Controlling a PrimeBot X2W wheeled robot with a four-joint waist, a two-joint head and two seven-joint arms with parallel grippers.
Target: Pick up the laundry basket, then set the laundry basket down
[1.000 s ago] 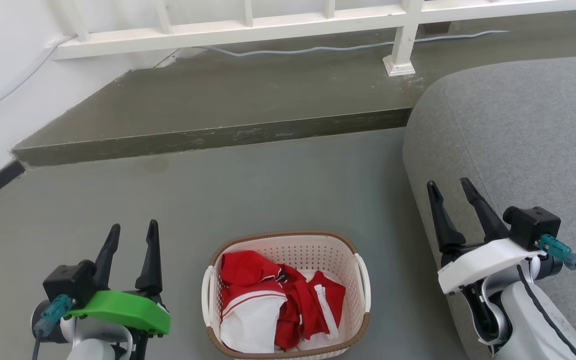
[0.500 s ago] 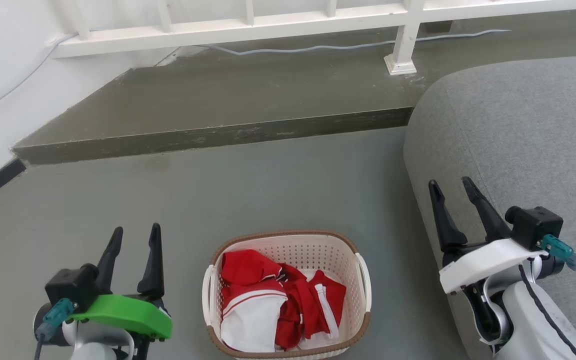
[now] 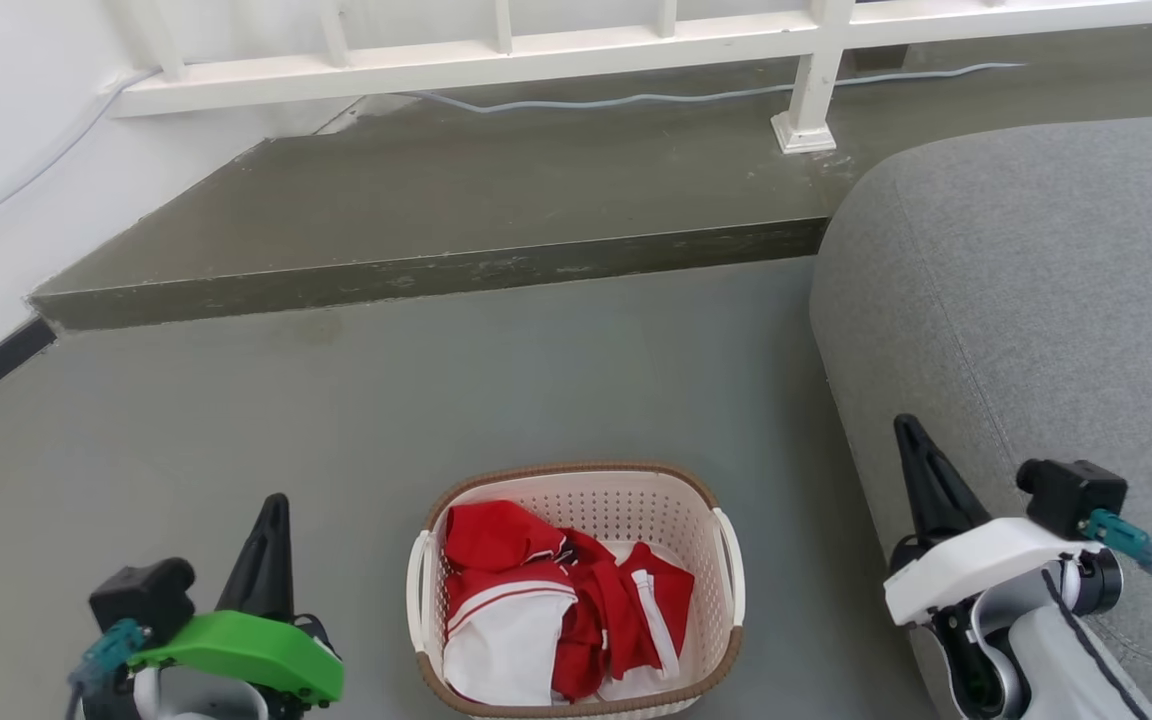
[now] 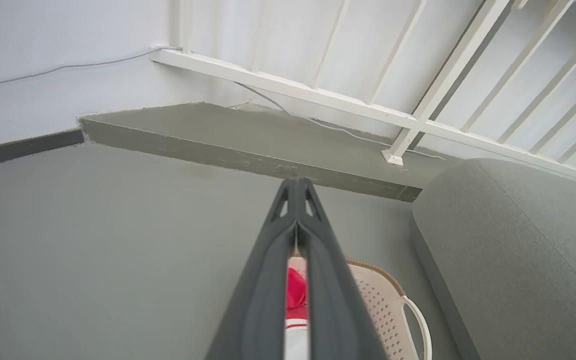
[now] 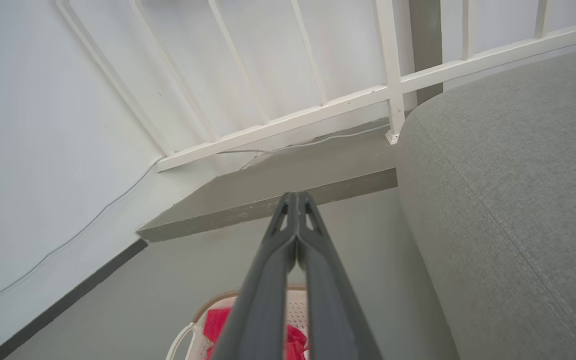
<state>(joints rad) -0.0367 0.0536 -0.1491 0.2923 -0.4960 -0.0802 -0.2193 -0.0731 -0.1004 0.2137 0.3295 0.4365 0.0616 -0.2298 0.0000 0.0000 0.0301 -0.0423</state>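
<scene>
Head view | laundry basket (image 3: 626,505) on floor (image 3: 436,400), holds red and white clothes (image 3: 556,600) | left gripper (image 3: 273,512) clenched, empty | right gripper (image 3: 908,435) clenched, empty

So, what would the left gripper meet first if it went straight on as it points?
Probably the raised step, near its front edge, though depth is unclear; the laundry basket lies off that line.

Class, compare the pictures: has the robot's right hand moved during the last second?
Yes. The right hand has closed and drawn back down the head view, its tip now lower along the sofa edge.
</scene>
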